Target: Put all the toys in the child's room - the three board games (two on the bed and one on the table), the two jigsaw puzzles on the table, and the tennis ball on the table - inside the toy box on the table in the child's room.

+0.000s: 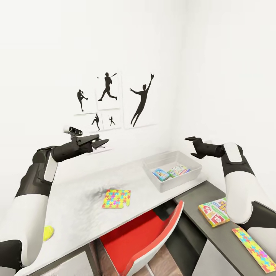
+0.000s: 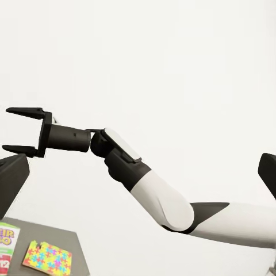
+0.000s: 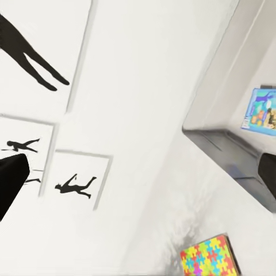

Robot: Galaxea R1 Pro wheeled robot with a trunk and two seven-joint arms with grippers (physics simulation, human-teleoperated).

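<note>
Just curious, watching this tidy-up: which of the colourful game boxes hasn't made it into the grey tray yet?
The yellow-green and red board game on the dark side unit, beside the right arm. The blue one and the green-and-white one already lie inside the toy box.

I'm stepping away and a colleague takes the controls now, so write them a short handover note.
Left gripper: raised above the table, apparently open, empty.
Right gripper: raised near the toy box, open, empty.

Done: two board games lie in the toy box.

Left: the third board game and one jigsaw puzzle on the dark side unit; the other jigsaw puzzle mid-table; the tennis ball at the table's near edge by the left arm. All four go into the toy box.
</note>
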